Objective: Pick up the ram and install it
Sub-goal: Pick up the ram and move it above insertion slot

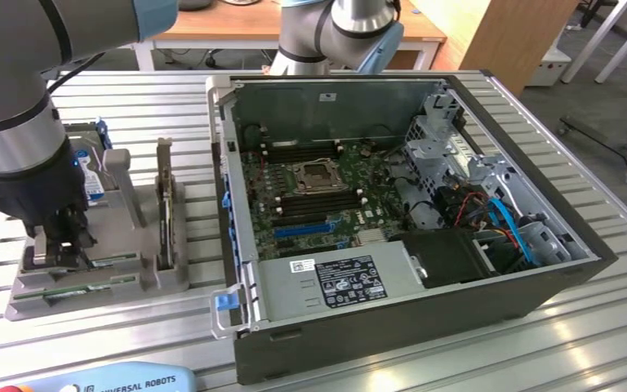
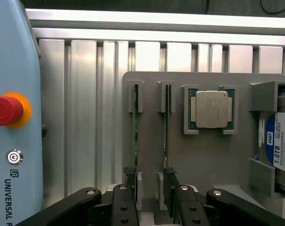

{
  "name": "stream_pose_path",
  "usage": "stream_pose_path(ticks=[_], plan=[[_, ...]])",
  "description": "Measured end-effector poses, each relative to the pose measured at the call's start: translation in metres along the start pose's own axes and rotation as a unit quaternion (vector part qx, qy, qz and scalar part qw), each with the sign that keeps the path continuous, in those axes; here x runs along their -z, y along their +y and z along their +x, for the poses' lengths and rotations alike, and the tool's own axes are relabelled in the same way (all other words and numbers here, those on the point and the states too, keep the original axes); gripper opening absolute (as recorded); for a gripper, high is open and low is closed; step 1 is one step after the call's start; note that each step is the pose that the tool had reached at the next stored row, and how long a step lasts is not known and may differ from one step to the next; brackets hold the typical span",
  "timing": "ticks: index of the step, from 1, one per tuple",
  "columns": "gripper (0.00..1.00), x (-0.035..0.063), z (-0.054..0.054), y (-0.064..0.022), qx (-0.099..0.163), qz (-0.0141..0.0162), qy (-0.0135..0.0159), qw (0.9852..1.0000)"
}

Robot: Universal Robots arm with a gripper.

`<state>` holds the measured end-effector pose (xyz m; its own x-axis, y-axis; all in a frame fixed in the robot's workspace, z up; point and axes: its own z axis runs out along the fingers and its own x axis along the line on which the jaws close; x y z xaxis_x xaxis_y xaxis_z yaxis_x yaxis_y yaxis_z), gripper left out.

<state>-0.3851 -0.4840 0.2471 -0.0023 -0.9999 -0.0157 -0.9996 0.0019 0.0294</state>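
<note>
Exterior view: the open, dark metal computer case [image 1: 455,318] sits on the ribbed aluminium table [image 1: 128,98] beside a matte grey holder [image 2: 208,165]. My gripper [image 2: 152,205] hangs released over it, grasping nothing. The ram [image 2: 135,136], a thin green board, stands on edge in its slot, with a twin stick [image 2: 166,127] just beside it. Closing off-centre could pinch both or cock one.

Your ram [image 2: 135,136] is a thin green stick. You'll see it standing upright on its long edge in the outermost slot of the grey holder [image 2: 203,160], just inside the holder's edge.
</note>
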Motion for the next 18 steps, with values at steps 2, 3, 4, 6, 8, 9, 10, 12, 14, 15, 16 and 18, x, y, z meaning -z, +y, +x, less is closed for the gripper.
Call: stream_pose_path(ticks=[2,3,4,6,8,9,10,12,14,15,16,18], plan=[[0.37,-0.0010,0.0000,0.0000,0.000,0.0000,0.0001,1.0000],[0.37,-0.0015,0.0000,-0.0001,0.000,0.0001,0.0001,1.0000],[0.37,-0.0021,0.0000,0.0000,0.000,0.0001,0.0001,1.0000],[0.37,-0.0030,0.0000,-0.0001,0.000,0.0000,0.0001,1.0000],[0.37,-0.0041,0.0000,-0.0001,0.000,0.0001,0.0001,1.0000],[0.37,-0.0047,0.0000,-0.0002,0.000,0.0000,0.0001,1.0000],[0.37,-0.0053,0.0001,-0.0002,0.000,0.0001,0.0001,1.0000],[0.37,-0.0064,0.0001,-0.0002,0.000,0.0001,0.0002,1.0000],[0.37,-0.0076,0.0001,-0.0002,0.000,0.0000,0.0002,1.0000],[0.37,-0.0082,0.0001,-0.0002,0.000,0.0000,0.0003,1.0000],[0.37,-0.0088,0.0001,-0.0003,0.000,0.0000,0.0003,1.0000],[0.37,-0.0100,0.0002,-0.0003,0.000,0.0001,0.0003,1.0000]])
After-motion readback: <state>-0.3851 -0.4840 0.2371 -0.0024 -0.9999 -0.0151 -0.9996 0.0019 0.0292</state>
